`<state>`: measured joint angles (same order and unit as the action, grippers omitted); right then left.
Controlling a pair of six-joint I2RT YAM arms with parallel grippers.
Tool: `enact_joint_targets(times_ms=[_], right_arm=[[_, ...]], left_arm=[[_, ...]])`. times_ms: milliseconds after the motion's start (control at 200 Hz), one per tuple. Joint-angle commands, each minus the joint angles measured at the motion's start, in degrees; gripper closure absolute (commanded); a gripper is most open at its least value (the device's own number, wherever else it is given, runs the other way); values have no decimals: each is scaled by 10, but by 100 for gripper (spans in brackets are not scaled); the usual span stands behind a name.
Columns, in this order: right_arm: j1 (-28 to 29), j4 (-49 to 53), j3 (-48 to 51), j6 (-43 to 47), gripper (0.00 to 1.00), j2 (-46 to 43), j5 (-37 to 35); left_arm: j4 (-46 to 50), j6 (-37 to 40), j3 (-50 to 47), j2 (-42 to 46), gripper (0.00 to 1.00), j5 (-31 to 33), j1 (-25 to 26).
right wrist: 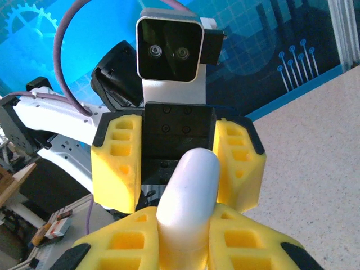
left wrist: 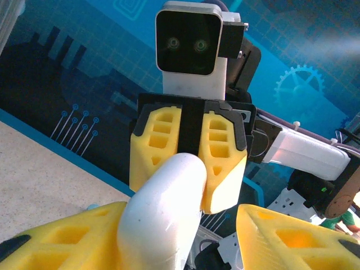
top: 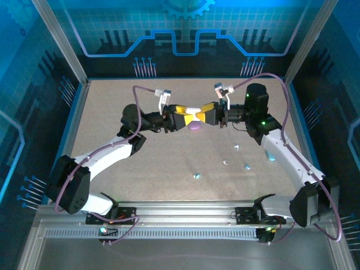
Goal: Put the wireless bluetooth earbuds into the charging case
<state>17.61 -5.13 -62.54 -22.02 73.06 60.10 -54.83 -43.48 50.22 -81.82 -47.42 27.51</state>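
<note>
A white, pebble-shaped charging case [top: 194, 110] hangs above the middle of the table. My right gripper [right wrist: 188, 247] is shut on its near end [right wrist: 188, 191]. My left gripper [left wrist: 180, 219] faces the right gripper and straddles the case's other end [left wrist: 163, 214]. Its left finger [left wrist: 67, 242] touches the case, while its right finger [left wrist: 287, 236] stands clear of it, so it is open. In the top view the left gripper [top: 181, 116] and right gripper [top: 209, 113] meet nose to nose. Several tiny earbuds lie on the table, light blue ones [top: 197, 175] [top: 247, 166] and white ones [top: 226, 162] [top: 237, 147].
A purple pebble-like case [top: 195, 126] lies on the table just below the held case. Another light blue piece [top: 271, 158] sits beside the right arm. The speckled table [top: 112, 101] is walled by blue panels and an aluminium frame.
</note>
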Motion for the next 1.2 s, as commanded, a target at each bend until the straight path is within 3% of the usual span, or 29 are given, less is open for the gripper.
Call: enact_joint_targets(times_ms=[0,140,535,770,901,1196], right_arm=[[5,-42,6,-8,82,-9,-10],[7,-42,-5,-22,81,3,-3],[11,-38,-14,-50,79,27,-5],[11,-9,-18,-30,76,27,-13],[11,45,-32,-2,71,27,-22],[13,233,-97,102,59,27,-85]], left_arm=[[-29,2,20,5,48,-24,4],[-31,5,24,5,56,-28,11],[49,73,41,23,64,-29,31],[55,90,33,37,76,-24,31],[82,121,29,48,78,-18,30],[201,270,16,95,79,7,32]])
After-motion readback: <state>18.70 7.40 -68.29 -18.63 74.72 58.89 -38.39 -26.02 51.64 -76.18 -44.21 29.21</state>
